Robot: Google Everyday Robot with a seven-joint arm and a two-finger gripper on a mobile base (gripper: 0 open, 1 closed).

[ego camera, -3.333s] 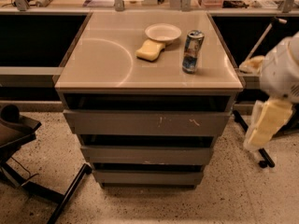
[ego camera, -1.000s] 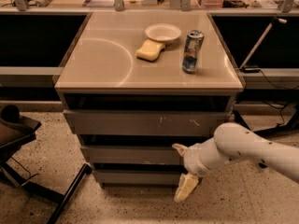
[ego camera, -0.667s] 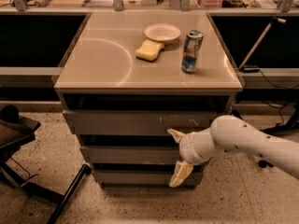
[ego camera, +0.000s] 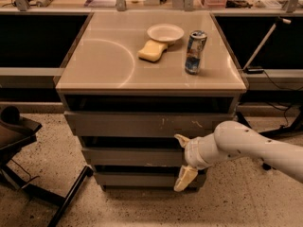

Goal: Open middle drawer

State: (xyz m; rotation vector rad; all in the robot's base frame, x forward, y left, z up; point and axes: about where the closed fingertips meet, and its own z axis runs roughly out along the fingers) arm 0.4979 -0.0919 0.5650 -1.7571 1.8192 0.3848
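My gripper (ego camera: 183, 160), fingers spread wide at the right end of the middle drawer (ego camera: 132, 156), looked liable to slip off that flat, handleless front.

Middle drawer (ego camera: 132, 156) is seen plain grey. Cream-fingered gripper (ego camera: 183, 159) on white arm (ego camera: 246, 148) is located at its 3 o'clock end, fingers spread. White scratches are noted on grey top drawer (ego camera: 142, 124). Tan tabletop (ego camera: 156, 74) is marked with a pale ring at 9 o'clock.
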